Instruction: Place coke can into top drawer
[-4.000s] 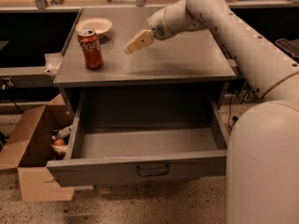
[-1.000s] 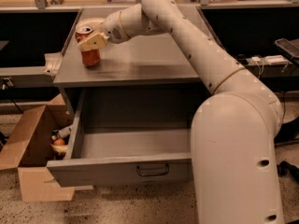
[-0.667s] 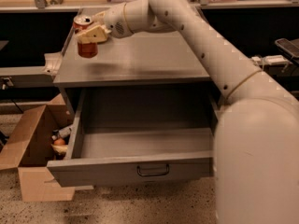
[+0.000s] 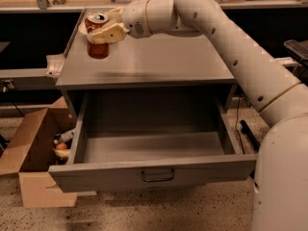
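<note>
We see warm, rather dim light falling from overhead. The gripper [image 4: 103, 32], clasped around the coke can [image 4: 97, 50] at the far left corner of the tabletop [image 4: 163, 61], is lit on top, and the can's lid glints. Beneath the front edge, shadow darkens the back of the top drawer [image 4: 154, 149].

Cabinet [image 4: 159, 61]: 1.
Top drawer [image 4: 154, 170]: 1, pulled out of cabinet front.
Drawer handle [image 4: 157, 176]: 1.
Coke can [image 4: 97, 50]: 1, at cabinet top, left rear corner.
Gripper [image 4: 103, 32]: 1, clasped round the coke can there.
Cardboard box [image 4: 33, 143]: 1, left of cabinet.
</note>
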Controlling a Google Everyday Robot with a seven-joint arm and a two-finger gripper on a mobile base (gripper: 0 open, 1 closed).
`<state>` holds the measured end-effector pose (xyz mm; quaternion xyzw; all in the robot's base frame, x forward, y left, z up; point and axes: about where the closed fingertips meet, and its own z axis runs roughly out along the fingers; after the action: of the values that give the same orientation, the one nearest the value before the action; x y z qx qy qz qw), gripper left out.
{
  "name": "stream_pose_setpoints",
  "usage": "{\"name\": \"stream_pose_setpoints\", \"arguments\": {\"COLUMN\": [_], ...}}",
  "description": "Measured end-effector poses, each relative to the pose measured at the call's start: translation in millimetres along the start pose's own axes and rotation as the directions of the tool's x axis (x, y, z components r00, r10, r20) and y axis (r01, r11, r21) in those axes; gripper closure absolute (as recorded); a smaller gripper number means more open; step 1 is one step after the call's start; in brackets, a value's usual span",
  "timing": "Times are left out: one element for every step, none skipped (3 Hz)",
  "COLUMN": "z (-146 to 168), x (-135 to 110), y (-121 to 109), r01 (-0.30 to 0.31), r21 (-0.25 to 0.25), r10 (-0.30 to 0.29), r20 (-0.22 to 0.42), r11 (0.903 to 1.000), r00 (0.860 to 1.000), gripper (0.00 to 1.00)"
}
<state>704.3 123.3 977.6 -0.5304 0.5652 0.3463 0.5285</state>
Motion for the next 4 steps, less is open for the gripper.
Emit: {"name": "stream_pose_setpoints", "arguments": {"z": [-6, -20, -32, -32], "x": [2, 6, 46, 46], "y": [44, 96, 144, 144], "r01": [0.05, 0.094, 0.04, 0.04], "r21": [-0.121, -0.216, -0.26, -0.26], "r10": [-0.055, -0.115, -0.08, -0.08], "r20": [-0.031, -0.087, -0.147, -0.147], "r11": [0.9913, 0.9719, 0.9647, 0.9647], "r00": [0.998, 0.99, 0.986, 0.986], "gripper": [1.0, 1.0, 1.0, 1.0]}}
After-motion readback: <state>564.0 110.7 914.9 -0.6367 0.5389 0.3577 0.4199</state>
